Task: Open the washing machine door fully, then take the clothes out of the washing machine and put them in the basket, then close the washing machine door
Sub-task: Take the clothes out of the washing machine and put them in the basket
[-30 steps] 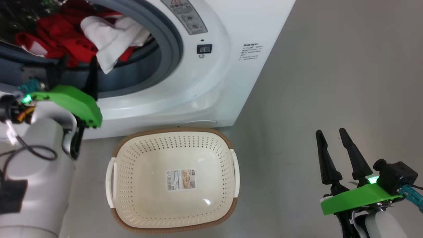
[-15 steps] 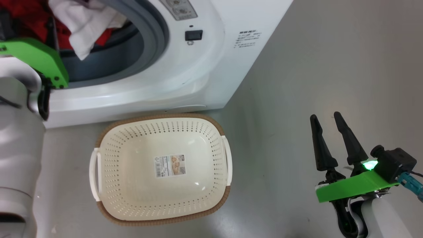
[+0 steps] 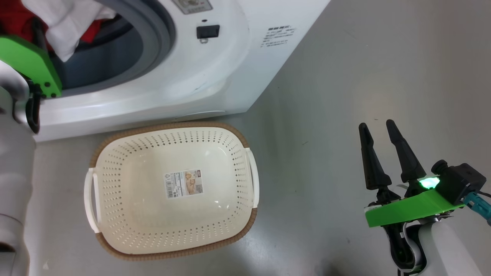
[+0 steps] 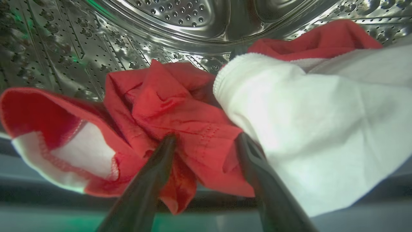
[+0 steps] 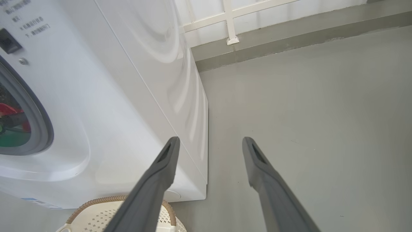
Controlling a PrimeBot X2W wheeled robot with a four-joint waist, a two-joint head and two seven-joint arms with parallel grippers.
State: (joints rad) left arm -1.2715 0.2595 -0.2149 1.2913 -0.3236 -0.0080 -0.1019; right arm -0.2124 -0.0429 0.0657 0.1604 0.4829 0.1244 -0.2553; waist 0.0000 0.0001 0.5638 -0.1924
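Note:
The washing machine [image 3: 199, 76] stands with its mouth open; its door is out of view. Red and white clothes [image 3: 65, 23] lie at the lip of the steel drum [image 4: 180, 19]. My left gripper [image 4: 206, 138] is inside the mouth and open, its fingers straddling a fold of a red garment [image 4: 180, 106], with a white garment [image 4: 305, 129] just to the right. The cream basket [image 3: 168, 127] sits on the floor in front of the machine, with nothing in it. My right gripper [image 3: 376, 125] hovers open over bare floor, well right of the basket.
Grey floor [image 3: 364, 57] stretches to the right of the machine. In the right wrist view the machine's white side [image 5: 154, 80] runs back to a wall base with white railing [image 5: 230, 22]. The basket rim [image 5: 93, 203] shows there at the bottom.
The head camera has moved, so machine and basket sit further left in the picture. My left arm has reached deeper into the drum mouth. The right gripper has stayed open.

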